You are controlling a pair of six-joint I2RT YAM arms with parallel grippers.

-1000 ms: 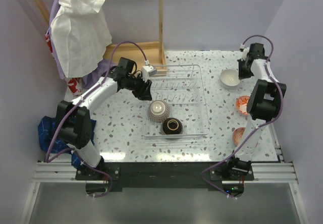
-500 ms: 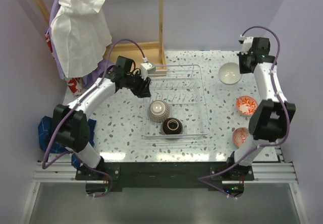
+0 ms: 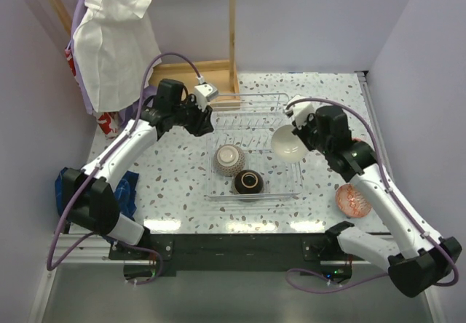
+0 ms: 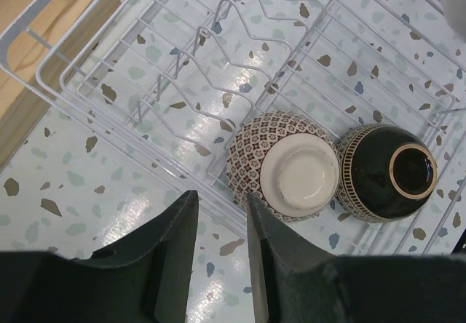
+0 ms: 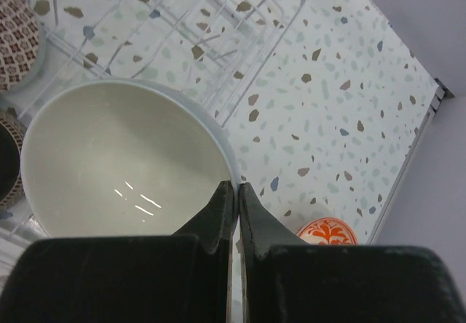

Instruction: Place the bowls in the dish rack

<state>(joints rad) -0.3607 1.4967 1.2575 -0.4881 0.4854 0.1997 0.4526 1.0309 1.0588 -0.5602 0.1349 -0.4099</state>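
Speckled table [image 3: 182,192]: dish rack [image 3: 294,164] holds two upturned bowls [image 3: 229,160].

Bowls in all: five
Bowls in the dish rack [image 3: 251,148]: two, the patterned bowl [image 3: 228,160] at 9 o'clock of the rack's near half and the black bowl [image 3: 248,182] at 7 o'clock of it
Bowls held: one, the white bowl [image 3: 286,142]
Bowls on the table [image 3: 175,192]: two, the red bowls [image 3: 354,201]
Dish racks: one
Arms: two
Wooden frames [image 3: 232,28]: one

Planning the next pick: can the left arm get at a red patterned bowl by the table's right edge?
Probably not: the red patterned bowls lie across the dish rack from the left hand, beneath the right arm.
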